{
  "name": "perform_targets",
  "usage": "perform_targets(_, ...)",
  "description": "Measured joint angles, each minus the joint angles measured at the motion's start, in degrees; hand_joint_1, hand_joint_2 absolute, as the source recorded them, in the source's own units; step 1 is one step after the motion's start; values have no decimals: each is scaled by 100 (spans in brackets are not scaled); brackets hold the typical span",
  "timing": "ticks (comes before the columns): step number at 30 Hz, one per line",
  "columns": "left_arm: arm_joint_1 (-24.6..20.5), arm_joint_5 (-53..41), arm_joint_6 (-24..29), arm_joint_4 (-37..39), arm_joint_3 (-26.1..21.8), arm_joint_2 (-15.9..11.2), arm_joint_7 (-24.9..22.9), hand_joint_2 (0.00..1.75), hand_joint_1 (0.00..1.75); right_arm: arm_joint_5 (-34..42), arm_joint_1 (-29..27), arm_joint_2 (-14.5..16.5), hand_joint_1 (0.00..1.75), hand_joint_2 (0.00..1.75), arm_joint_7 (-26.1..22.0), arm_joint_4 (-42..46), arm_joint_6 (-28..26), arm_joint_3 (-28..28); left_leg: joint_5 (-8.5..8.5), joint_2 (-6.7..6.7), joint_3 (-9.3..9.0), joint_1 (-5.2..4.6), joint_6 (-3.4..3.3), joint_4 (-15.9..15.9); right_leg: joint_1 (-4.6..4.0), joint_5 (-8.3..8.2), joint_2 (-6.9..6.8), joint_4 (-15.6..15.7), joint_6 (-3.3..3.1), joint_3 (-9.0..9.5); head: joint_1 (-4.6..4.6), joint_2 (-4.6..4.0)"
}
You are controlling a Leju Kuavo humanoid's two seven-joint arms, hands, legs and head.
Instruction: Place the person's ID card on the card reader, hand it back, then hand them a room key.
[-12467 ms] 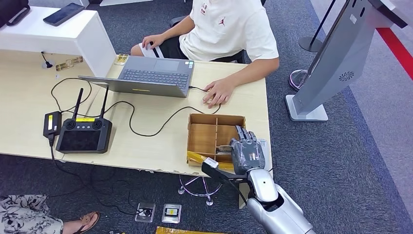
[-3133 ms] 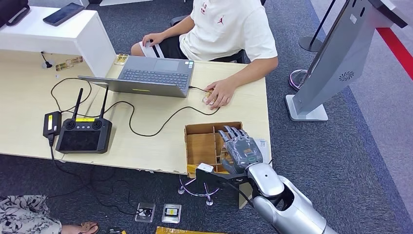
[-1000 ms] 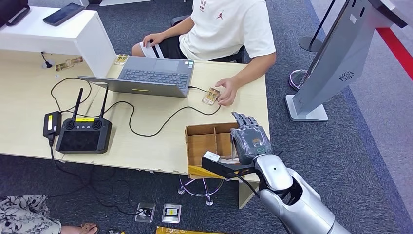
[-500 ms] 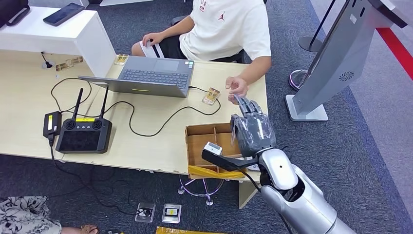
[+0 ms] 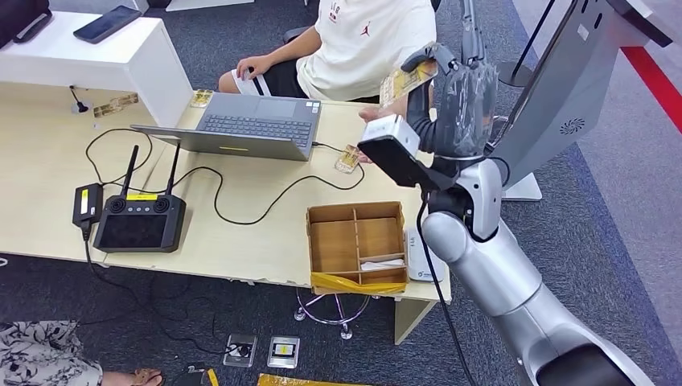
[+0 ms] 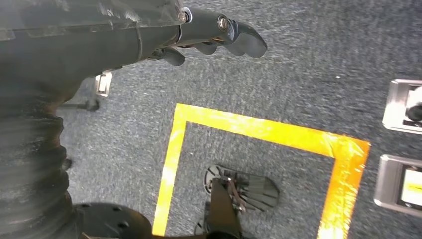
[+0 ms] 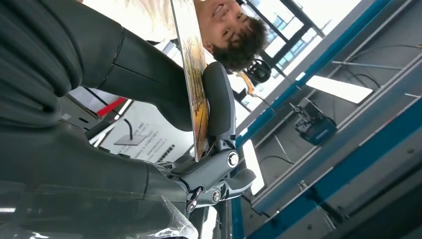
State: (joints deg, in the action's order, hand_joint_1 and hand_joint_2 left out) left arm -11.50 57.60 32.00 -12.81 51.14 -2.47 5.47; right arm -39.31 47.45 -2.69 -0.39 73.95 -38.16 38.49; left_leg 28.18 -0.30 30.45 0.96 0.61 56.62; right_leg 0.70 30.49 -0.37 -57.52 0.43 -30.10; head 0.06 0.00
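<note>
Right hand [image 5: 454, 84] raised above the pale wooden bench [image 5: 48, 169], thumb and finger clamped on a thin yellow-patterned room key card [image 5: 408, 78], offered to the seated person [image 5: 366, 40]. Left hand [image 6: 209, 37] hangs empty, fingers open. Risk: the edge-held card slipping if released too early.

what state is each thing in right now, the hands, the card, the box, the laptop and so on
right hand: raised toward the person, pinching a card
gold patterned card: held up off the table in the right hand
left hand: hanging over the carpet, holding nothing, fingers open
brown wooden divided box: open-topped, on the table
grey laptop: lid open, cable plugged in
black handheld controller: antennas raised, screen dark
</note>
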Motion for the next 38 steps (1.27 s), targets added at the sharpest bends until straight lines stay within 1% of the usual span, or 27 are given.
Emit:
perform_targets(3, -55, 38, 15, 0, 30, 40, -5, 175, 0, 32, 355, 192, 175, 175, 5, -862, -65, -19, -2, -13, 3, 0, 0, 0, 0, 0, -11, 0, 0, 0, 1, 0)
perform_targets(8, -118, 104, 99, 0, 48, 120, -55, 175, 0, -709, 744, 364, 175, 175, 719, -2410, -50, 9, -2, -27, 7, -1, -1, 2, 1, 0, -25, 2, 0, 0, 1, 0)
perform_targets(13, -148, 133, 186, 0, 51, 173, -170, 175, 0, -1037, 868, 432, 175, 175, 1078, -3368, 44, 82, -1, -23, 4, -1, 0, 3, 1, 0, -22, 3, 0, -1, 1, 0)
perform_targets(16, -148, 142, 232, 0, 51, 189, -210, 175, 0, -1198, 867, 439, 175, 175, 1301, -3777, 125, 142, -1, -24, 4, -1, 0, 3, 1, 0, -21, 3, 0, -2, 0, 0)
perform_targets(19, -143, 155, 246, 1, 51, 197, -215, 175, 0, -1261, 857, 430, 175, 175, 1417, -4022, 143, 167, -2, -23, 4, -1, 0, 3, 1, 0, -21, 3, 0, -2, 0, 0)
perform_targets(28, -87, 208, 200, 2, 51, 193, -155, 175, 0, -1356, 853, 399, 175, 175, 1434, -4455, 108, 256, -1, -23, 5, -1, 0, 3, 1, 0, -18, 2, 0, -4, 0, 0)
perform_targets(29, -81, 209, 187, 2, 51, 191, -146, 175, 0, -1358, 853, 398, 137, 175, 1429, -4473, 106, 259, -1, -23, 6, -1, 0, 3, 1, 0, -18, 2, 0, -4, 0, 0)
perform_targets(32, -69, 207, 150, 2, 51, 185, -128, 175, 0, -1365, 854, 398, 6, 175, 1420, -4511, 107, 269, -1, -23, 5, -1, 0, 3, 1, 0, -18, 2, 0, -4, 0, 0)
perform_targets(33, -65, 207, 138, 2, 51, 183, -124, 175, 0, -1372, 856, 398, 0, 175, 1425, -4520, 109, 275, -1, -22, 5, -1, 0, 3, 1, 0, -18, 2, 0, -4, 0, 0)
perform_targets(38, -50, 195, 115, 2, 51, 175, -119, 175, 0, -1377, 864, 386, 0, 175, 1410, -4557, 13, 310, -2, -22, 4, -1, 0, 3, 1, 0, -17, 2, 0, -4, 0, 0)
